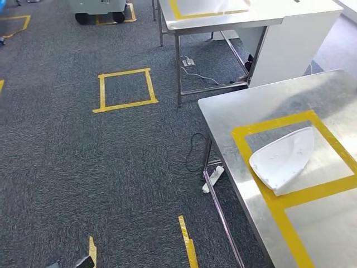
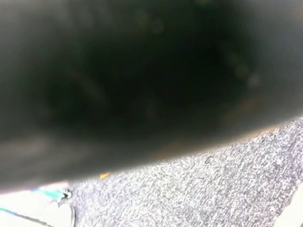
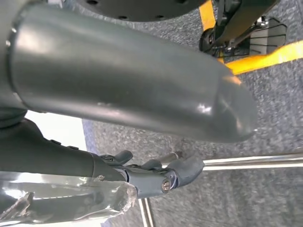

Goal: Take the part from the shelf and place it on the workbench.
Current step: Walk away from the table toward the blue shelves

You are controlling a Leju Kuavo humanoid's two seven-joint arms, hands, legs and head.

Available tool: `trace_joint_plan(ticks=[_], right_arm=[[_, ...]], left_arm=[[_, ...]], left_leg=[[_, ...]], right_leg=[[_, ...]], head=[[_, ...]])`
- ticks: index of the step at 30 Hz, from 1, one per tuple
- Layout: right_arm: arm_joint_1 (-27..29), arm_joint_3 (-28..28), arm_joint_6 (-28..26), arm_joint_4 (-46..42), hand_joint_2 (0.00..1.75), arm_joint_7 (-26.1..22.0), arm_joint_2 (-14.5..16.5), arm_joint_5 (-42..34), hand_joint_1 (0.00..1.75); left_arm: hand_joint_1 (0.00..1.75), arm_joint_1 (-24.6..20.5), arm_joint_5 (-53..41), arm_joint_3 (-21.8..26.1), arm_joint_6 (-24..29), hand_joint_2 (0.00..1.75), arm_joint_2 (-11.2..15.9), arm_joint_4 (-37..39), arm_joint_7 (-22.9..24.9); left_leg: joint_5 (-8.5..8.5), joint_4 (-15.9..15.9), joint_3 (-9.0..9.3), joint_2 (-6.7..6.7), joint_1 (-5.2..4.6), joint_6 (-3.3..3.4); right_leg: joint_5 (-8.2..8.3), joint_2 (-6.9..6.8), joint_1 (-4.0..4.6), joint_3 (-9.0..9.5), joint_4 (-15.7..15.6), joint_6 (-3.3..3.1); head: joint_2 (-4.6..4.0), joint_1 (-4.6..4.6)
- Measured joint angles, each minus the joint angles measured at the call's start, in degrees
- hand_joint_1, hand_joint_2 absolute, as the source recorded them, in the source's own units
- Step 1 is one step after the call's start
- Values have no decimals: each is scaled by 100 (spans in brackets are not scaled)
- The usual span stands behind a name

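Observation:
The white curved shell part (image 1: 284, 158) lies on the steel workbench (image 1: 252, 106) at the right of the head view. It sits inside a yellow tape rectangle (image 1: 273, 125), with its lower edge over the tape line. My right hand (image 3: 136, 94) hangs above the grey carpet. Its thick grey thumb is stretched out, its darker fingers (image 3: 161, 177) are apart, and it holds nothing. A steel rail (image 3: 250, 163) of the bench frame runs close behind the fingers. The left wrist view is mostly a dark blur over carpet.
A second steel table (image 1: 218, 22) and a white cabinet (image 1: 290, 44) stand behind the workbench. A yellow tape square (image 1: 125, 89) marks the carpet to the left. A black cable (image 1: 193, 151) and a white power strip (image 1: 212, 178) lie by the bench leg.

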Motion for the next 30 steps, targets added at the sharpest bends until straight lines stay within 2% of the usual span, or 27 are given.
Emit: trace_joint_plan(ticks=[2,3,4,5,6,8,9,10,12,13,14,15,16,18,19,20,21,22,24,26,28,30], right_arm=[[19,51,-7,-2,0,5,0,-44,0],[33,83,-9,-7,0,17,-1,-65,0],[51,119,-13,-16,0,35,-1,-89,0],[71,161,-18,-30,0,57,-2,-116,0],[88,209,-23,-46,0,78,-2,-140,0],[109,293,-30,-67,0,101,3,-181,0],[114,337,-33,-73,0,108,9,-200,0],[117,379,-37,-80,0,120,15,-226,0],[137,481,-41,-113,0,170,22,-335,0],[156,545,-39,-138,0,207,23,-420,0],[180,621,-36,-166,0,242,25,-515,0],[208,703,-33,-195,0,269,26,-599,0],[234,779,-31,-226,0,292,27,-662,0],[279,907,-26,-285,0,328,28,-771,0],[295,965,-20,-315,0,344,28,-834,0],[309,1026,-10,-344,0,359,28,-898,0],[321,1089,-1,-372,0,368,28,-956,0],[330,1147,6,-397,0,373,29,-998,0],[340,1241,10,-434,0,375,33,-1035,0],[347,1307,15,-457,0,381,39,-1046,0],[353,1368,24,-488,0,397,41,-1071,0],[364,1433,31,-527,0,414,42,-1132,0]], left_arm=[[0,0,8,73,-7,0,-46,47,-21],[0,3,7,107,-18,0,-72,76,-25],[0,11,-2,139,-33,0,-100,110,-26],[0,20,-18,166,-49,0,-129,143,-25],[0,30,-36,192,-61,0,-155,174,-21],[0,41,-63,228,-69,0,-191,215,-7],[0,42,-69,251,-73,0,-204,231,1],[0,42,-73,278,-82,0,-215,249,6],[0,51,-78,349,-134,0,-232,304,22],[0,62,-78,395,-166,0,-241,335,28],[0,72,-77,446,-193,0,-253,364,33],[0,76,-77,497,-211,0,-270,386,34],[0,75,-77,545,-221,0,-292,403,33],[0,67,-77,622,-235,0,-333,426,32],[0,73,-78,656,-239,0,-350,433,32],[0,85,-80,690,-243,0,-363,437,32],[0,96,-83,725,-245,0,-373,439,32],[0,102,-85,755,-245,0,-380,440,32],[0,89,-89,801,-245,0,-387,442,31],[0,65,-93,840,-246,0,-390,442,29],[0,70,-107,880,-262,0,-396,442,27],[0,76,-121,909,-293,0,-408,444,23]], left_leg=[[14,-31,20,-49,4,10],[12,-28,18,-88,6,0],[8,-23,18,-133,10,-18],[3,-12,19,-187,20,-44],[-8,13,18,-254,39,-83],[-52,113,-14,-384,64,-188],[-72,170,-42,-442,67,-238],[-83,212,-71,-487,65,-279],[-76,242,-106,-573,81,-329],[-94,267,-121,-547,91,-346],[-160,361,-163,-467,93,-358],[-293,573,-261,-352,91,-364],[-479,915,-422,-217,84,-361],[-826,1711,-804,-110,80,-342],[-882,1947,-915,-100,77,-322],[-825,1970,-921,-97,70,-296],[-668,1772,-814,-87,55,-262],[-457,1420,-626,-40,28,-216],[-212,720,-258,144,-55,-131],[-220,444,-129,240,-114,-93],[-212,372,-107,167,-112,-72],[-192,310,-67,95,-85,-36]], right_leg=[[-354,109,-23,-360,719,23],[-474,122,-35,-538,1054,41],[-491,125,-49,-637,1221,60],[-394,129,-67,-628,1173,80],[-199,150,-95,-495,890,102],[98,359,-151,-137,179,148],[154,444,-164,-12,-36,132],[140,502,-160,38,-102,99],[134,406,-132,54,-64,-19],[140,352,-122,60,-61,-62],[144,292,-112,64,-61,-105],[145,227,-101,66,-65,-141],[140,155,-78,66,-67,-170],[121,8,-27,63,-67,-212],[109,-55,-3,67,-66,-227],[97,-105,15,76,-66,-241],[84,-148,29,93,-66,-248],[69,-184,38,113,-68,-251],[28,-246,59,135,-65,-228],[3,-315,70,147,-72,-182],[-25,-340,57,172,-72,-120],[-176,-157,42,73,150,-66]], head=[[-1,14],[-1,19],[-1,17],[-1,17],[-1,19],[-1,38],[0,47],[0,55],[0,52],[0,49],[-1,40],[-1,29],[-1,19],[1,9],[0,10],[1,10],[0,10],[-1,10],[-1,9],[0,9],[1,10],[0,26]])
